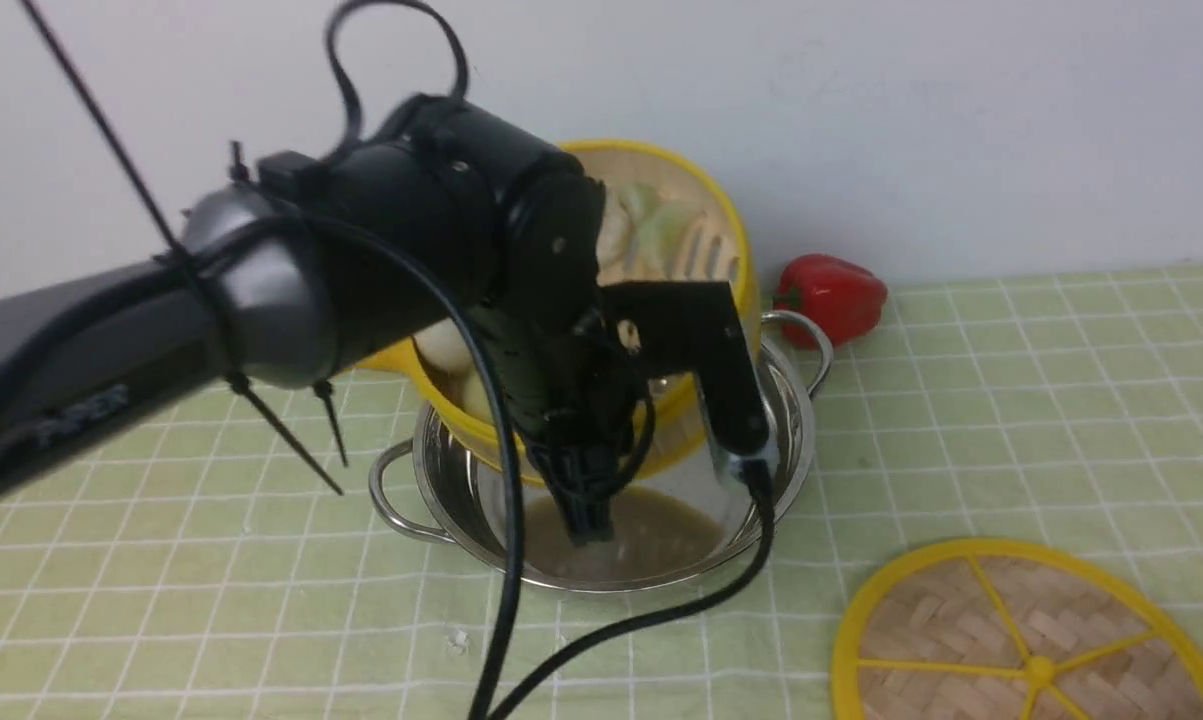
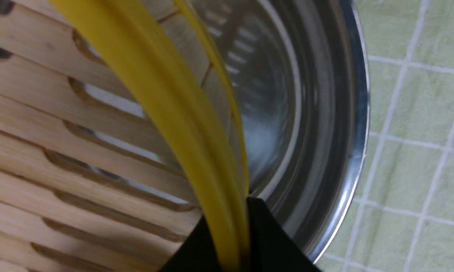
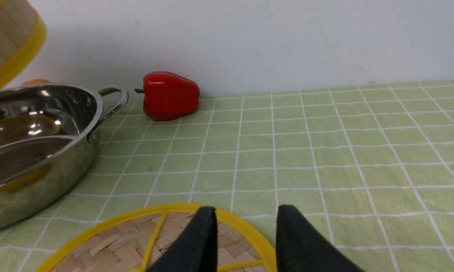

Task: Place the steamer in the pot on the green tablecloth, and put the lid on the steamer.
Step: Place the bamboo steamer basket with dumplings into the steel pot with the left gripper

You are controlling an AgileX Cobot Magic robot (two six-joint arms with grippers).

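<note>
Red pepper [image 1: 829, 297] lies near the pot [image 1: 449, 502], beside its handle.

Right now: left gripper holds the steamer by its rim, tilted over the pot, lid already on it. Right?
No. The lid lies flat on the green tablecloth, not on the steamer; the front view shows it. The rest holds.

The front view looks forward and down at the pot [image 1: 651, 550] from its near side, at middle distance. The left wrist view sits very close above the pot's rim, facing down past the steamer [image 2: 166, 98]. The right wrist view, low over the lid [image 3: 113, 241] to the pot's right, faces the wall [image 3: 249, 37]. All three share the pot; front and right wrist also share lid and pepper [image 3: 170, 95].
</note>
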